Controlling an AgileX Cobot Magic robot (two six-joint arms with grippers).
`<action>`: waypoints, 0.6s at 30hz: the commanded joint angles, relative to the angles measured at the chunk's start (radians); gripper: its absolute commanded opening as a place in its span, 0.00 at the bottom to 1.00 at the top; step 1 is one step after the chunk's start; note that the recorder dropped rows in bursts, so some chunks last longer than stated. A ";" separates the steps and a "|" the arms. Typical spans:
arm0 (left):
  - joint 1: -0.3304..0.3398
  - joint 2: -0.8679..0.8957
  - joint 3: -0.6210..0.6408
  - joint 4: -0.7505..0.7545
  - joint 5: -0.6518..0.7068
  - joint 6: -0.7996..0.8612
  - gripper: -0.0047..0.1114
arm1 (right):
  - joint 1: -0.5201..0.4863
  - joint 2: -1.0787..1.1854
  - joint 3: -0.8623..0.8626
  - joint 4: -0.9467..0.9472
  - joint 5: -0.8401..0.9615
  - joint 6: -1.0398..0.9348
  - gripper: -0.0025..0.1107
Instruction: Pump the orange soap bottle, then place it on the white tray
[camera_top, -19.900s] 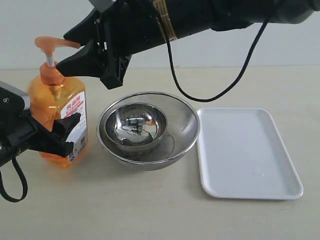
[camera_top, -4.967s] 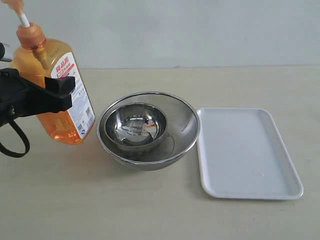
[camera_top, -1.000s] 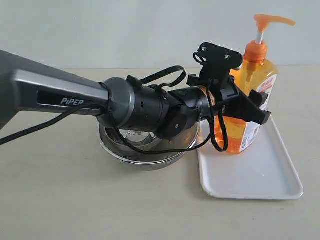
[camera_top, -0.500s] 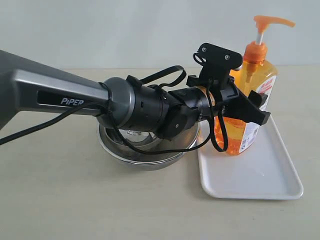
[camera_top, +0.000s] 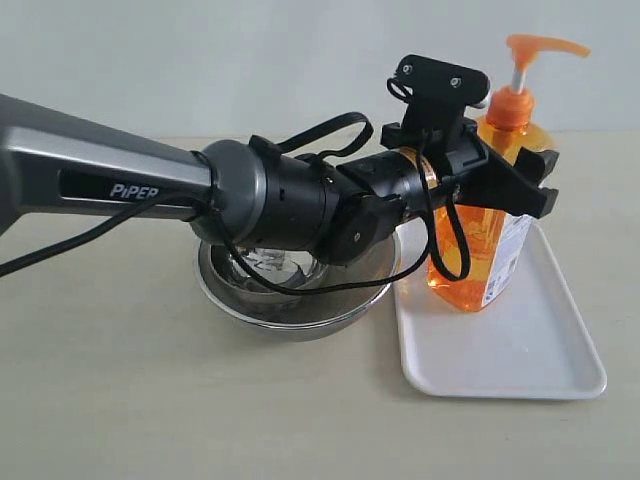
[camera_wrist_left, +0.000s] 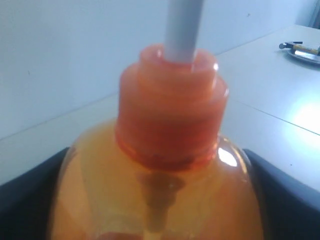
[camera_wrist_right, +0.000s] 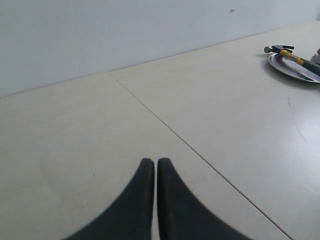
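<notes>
Placing step: my left gripper open around orange soap bottle, upright on white tray. Next: move gripper clear.

The word "PiPER" stood in pale letters on a dark band along the long grey metal link of the left arm. The tall translucent orange plastic soap bottle bore a white label on its side, partly hidden, with print too small to read.
</notes>
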 joint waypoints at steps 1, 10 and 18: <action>0.001 -0.011 -0.005 -0.006 -0.012 -0.010 0.69 | -0.002 -0.010 -0.003 -0.001 0.008 -0.001 0.02; 0.001 -0.011 -0.005 -0.006 0.006 -0.012 0.89 | -0.002 -0.010 -0.003 -0.001 0.008 -0.001 0.02; 0.001 -0.011 -0.005 -0.006 0.027 -0.010 0.90 | -0.002 -0.010 -0.003 -0.001 0.008 -0.001 0.02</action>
